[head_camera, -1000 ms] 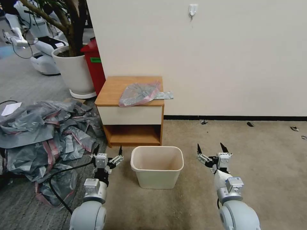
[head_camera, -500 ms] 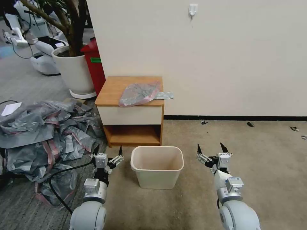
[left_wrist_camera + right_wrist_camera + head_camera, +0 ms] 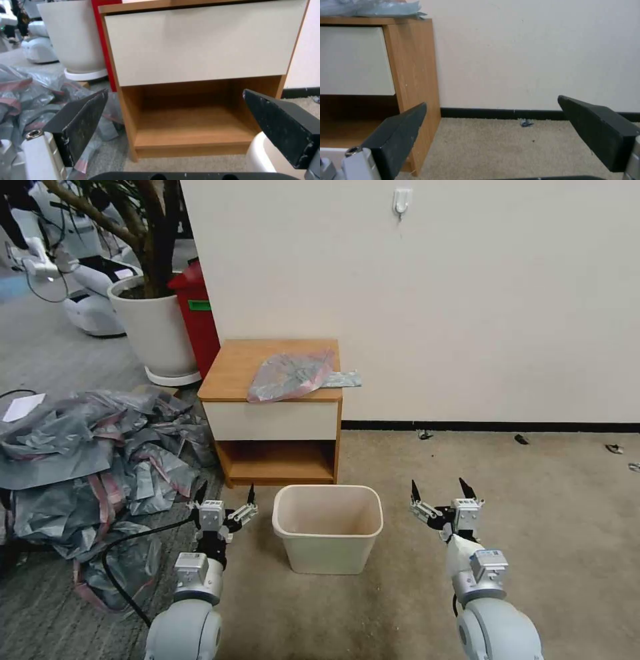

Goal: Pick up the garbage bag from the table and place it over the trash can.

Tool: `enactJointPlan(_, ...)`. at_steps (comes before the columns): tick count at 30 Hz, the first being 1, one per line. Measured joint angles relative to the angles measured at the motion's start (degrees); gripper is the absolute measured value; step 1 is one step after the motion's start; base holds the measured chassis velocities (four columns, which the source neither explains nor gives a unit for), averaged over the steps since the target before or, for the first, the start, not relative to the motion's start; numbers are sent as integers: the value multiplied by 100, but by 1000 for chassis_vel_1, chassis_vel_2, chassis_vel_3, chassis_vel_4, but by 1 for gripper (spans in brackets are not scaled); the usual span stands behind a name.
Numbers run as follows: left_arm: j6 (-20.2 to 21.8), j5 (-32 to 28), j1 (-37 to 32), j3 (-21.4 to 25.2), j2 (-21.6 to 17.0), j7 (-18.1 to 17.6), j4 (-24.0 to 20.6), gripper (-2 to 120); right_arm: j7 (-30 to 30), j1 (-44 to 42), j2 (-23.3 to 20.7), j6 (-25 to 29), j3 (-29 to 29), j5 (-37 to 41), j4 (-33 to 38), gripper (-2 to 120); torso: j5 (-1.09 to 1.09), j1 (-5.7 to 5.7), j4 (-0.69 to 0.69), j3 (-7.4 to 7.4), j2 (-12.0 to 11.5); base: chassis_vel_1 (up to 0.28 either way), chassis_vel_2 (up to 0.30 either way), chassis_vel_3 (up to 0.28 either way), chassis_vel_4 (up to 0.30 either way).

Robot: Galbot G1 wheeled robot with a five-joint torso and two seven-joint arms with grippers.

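The thin translucent grey garbage bag (image 3: 291,375) looks light and limp; both grippers, left (image 3: 225,499) and right (image 3: 439,491), gape wide; pinching its pink rim seems best.

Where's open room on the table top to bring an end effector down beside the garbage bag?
Bare wood on the table lies left of and behind the garbage bag. The front-right corner is crowded; the bag overhangs the right edge there.
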State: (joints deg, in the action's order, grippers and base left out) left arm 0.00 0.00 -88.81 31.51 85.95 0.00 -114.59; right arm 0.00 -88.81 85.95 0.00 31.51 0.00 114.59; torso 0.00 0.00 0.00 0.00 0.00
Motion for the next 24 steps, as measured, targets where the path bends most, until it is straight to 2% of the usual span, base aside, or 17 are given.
enactJointPlan(14, 0, -27, -2, -1, -20, 0, -14, 100, 0, -10, 7, 0, 18, 0, 38, 100, 0, 0, 0, 0, 0, 0, 0, 0, 0)
enactJointPlan(19, -94, -411, -50, 1, -318, -92, -263, 100, -17, -125, 83, 11, 226, 3, 512, 100, 0, 0, 1, 0, 0, 0, 0, 0, 0)
enactJointPlan(20, -229, -873, -110, 3, -675, -218, -550, 100, -48, -266, 175, 44, 469, 8, 1062, 100, -2, 0, 0, 0, 0, 0, 0, 0, 0)
enactJointPlan(21, -313, -1166, -148, 4, -902, -298, -733, 100, -56, -307, 201, 57, 531, 17, 1211, 100, -3, 0, 0, 0, 0, 0, 0, 0, 0)
enactJointPlan(23, -433, -1580, -204, 8, -1221, -409, -994, 100, -96, -405, 187, 53, 447, 132, 1329, 100, 1, 0, 0, 0, 0, 0, 0, 0, 0)
enactJointPlan(24, -433, -1580, -204, 8, -1221, -409, -994, 100, -96, -405, 187, 53, 447, 132, 1329, 100, 1, 0, 0, 0, 0, 0, 0, 0, 0)
